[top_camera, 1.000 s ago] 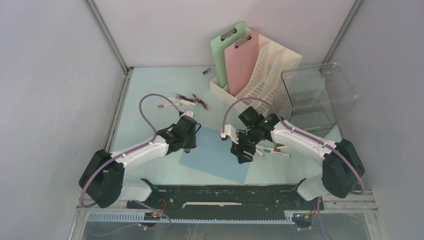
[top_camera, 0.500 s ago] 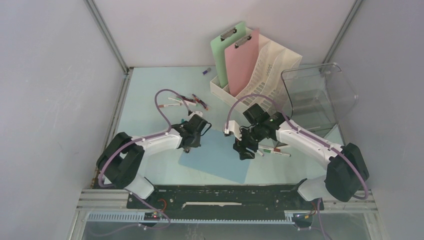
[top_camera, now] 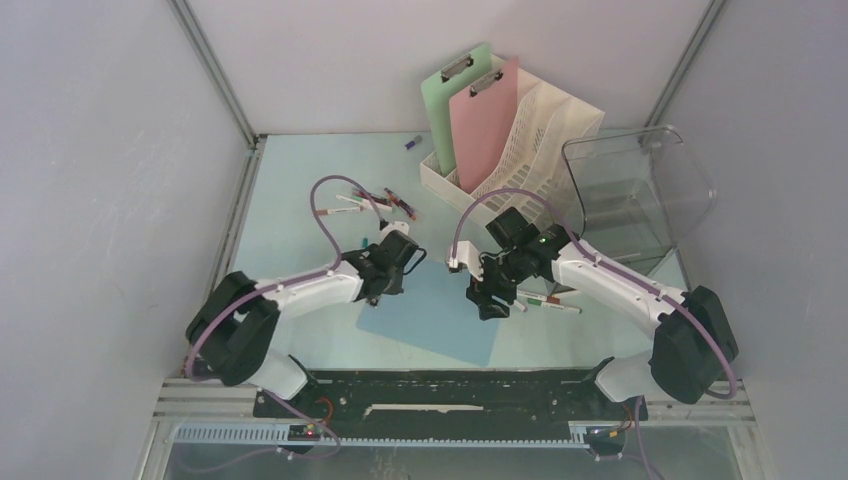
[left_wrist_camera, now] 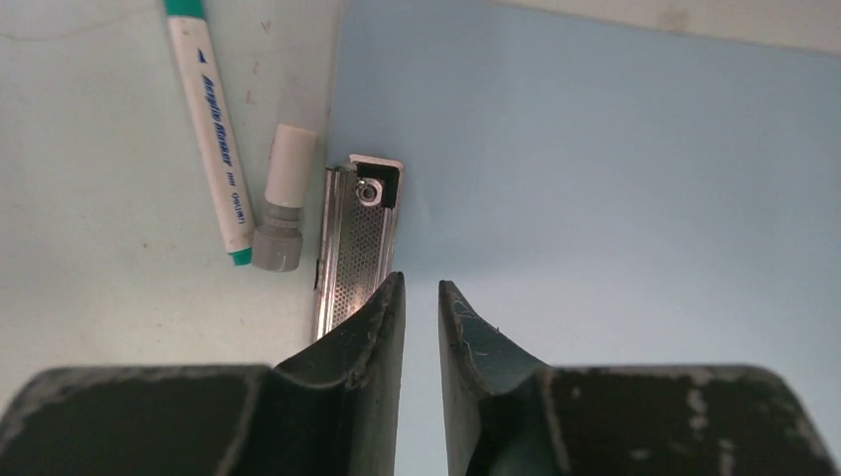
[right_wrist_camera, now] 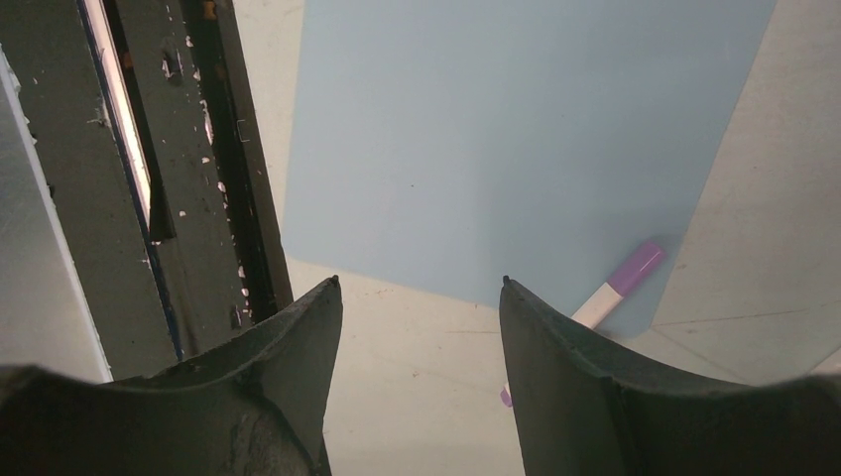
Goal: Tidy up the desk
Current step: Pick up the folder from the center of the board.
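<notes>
The pale mint desk [top_camera: 290, 190] holds a blue clipboard [top_camera: 440, 315] lying flat between my two arms. My left gripper [top_camera: 378, 288] hangs low over its left edge. In the left wrist view the jaws [left_wrist_camera: 421, 283] stand open only a narrow slit, with bare blue board [left_wrist_camera: 615, 178] showing through it and the metal clip [left_wrist_camera: 359, 238] just beyond the left finger. My right gripper [top_camera: 487, 305] stands open and empty over the board's right side [right_wrist_camera: 496, 129]; its tips [right_wrist_camera: 419, 283] frame bare desk. A purple marker [right_wrist_camera: 623, 283] lies at that edge.
A green-capped marker [left_wrist_camera: 211, 129] and a short grey-white stub [left_wrist_camera: 283, 213] lie beside the clip. Several markers [top_camera: 380, 200] lie farther back, more at the right [top_camera: 548, 300]. A white file rack [top_camera: 540, 130] holds green [top_camera: 450, 100] and pink [top_camera: 485, 125] clipboards. A clear bin [top_camera: 630, 195] stands right.
My left gripper has stayed by the clipboard's clip with narrower jaws. The right gripper has shifted slightly away from the near edge.
</notes>
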`<state>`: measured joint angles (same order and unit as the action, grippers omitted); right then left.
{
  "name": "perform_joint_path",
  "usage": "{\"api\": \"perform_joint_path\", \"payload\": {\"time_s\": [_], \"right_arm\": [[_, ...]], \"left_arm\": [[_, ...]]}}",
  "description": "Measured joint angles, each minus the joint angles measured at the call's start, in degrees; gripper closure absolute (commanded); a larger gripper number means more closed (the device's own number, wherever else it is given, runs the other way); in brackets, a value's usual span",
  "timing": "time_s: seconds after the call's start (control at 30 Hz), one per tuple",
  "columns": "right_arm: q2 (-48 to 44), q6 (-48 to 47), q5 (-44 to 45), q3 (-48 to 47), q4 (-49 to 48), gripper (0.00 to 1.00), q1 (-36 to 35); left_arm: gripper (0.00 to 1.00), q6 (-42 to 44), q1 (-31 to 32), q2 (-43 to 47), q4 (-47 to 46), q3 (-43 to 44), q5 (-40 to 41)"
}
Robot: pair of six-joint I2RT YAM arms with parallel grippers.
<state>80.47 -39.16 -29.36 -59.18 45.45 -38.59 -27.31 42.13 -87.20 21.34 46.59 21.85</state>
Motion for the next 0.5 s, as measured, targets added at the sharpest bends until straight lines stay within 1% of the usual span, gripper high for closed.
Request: {"api": "perform_joint_path", "payload": {"time_s": [0.13,0.23,0.33,0.5], "right_arm": [[0.0,0.0,0.2,0.0,0.0,0.32,0.0],[0.0,0.0,0.3,0.0,0.0,0.32,0.0],[0.0,0.0,0.4,0.0,0.0,0.32,0.0],[0.0,0.0,0.4,0.0,0.0,0.32,0.0]], "left_arm": [[0.72,0.7,0.3,6.9,-0.7,-1.3,1.2],[0.72,1.2,0.2,8.5,-1.7,-1.5,2.1],[0.73,1.6,0.2,6.3,-1.9,-1.5,2.4],[0.76,1.9,0.1,-0.7,-0.8,-1.3,3.2]]}}
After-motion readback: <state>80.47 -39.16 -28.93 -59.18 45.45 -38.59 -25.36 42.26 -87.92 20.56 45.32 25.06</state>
